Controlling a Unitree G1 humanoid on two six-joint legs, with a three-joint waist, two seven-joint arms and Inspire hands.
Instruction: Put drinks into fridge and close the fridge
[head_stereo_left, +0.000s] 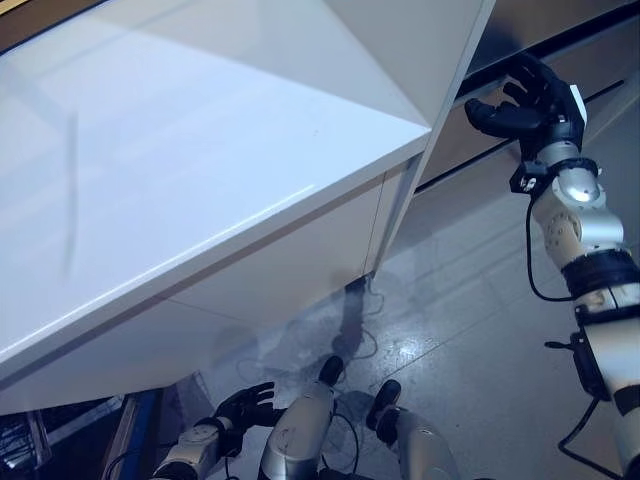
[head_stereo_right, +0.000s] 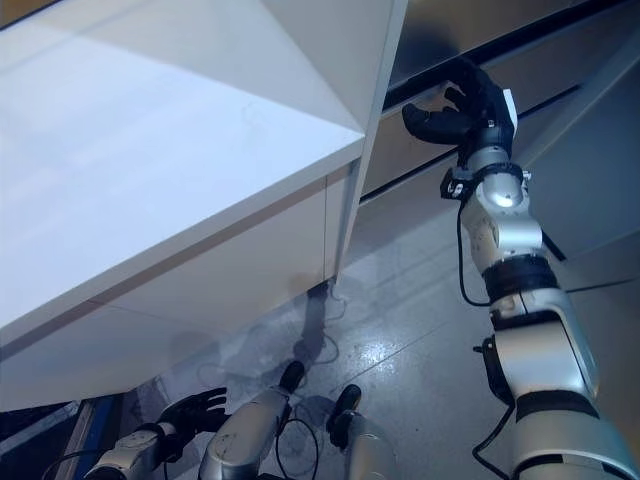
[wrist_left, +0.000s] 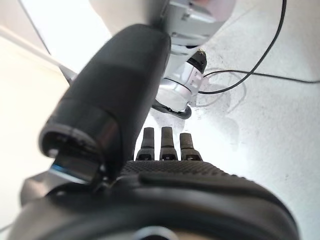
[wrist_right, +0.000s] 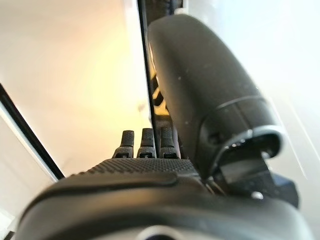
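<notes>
1. Your left hand (head_stereo_left: 243, 407) hangs low at the near left, over the grey floor (head_stereo_left: 470, 330), just in front of the white cabinet's base. Its fingers (wrist_left: 167, 143) are straight and spread, released, with nothing in them; the left wrist view shows your own leg and a black cable over the floor past them.
2. The white tabletop (head_stereo_left: 170, 170) fills the left and middle of your head views, slanting from far left down toward the near side. Its surface is bare where you can see it.
3. Below the tabletop you see the white cabinet front (head_stereo_left: 270, 285), with a thin seam running across the panels.
4. Just right of the tabletop's far corner stands a white upright panel (head_stereo_left: 430, 40) with a narrow edge; whether this is the fridge door you cannot tell from these views.
5. Right of that panel lies a grey-brown front (head_stereo_left: 470, 140) crossed by dark horizontal gaps.
6. Your right hand (head_stereo_left: 520, 105) is raised at the far right, against the upper dark gap in that front. Its fingers (wrist_right: 142, 142) are loosely curved toward the gap, and you cannot tell whether they hook anything.
7. No drink shows in any view, and neither hand carries one.
</notes>
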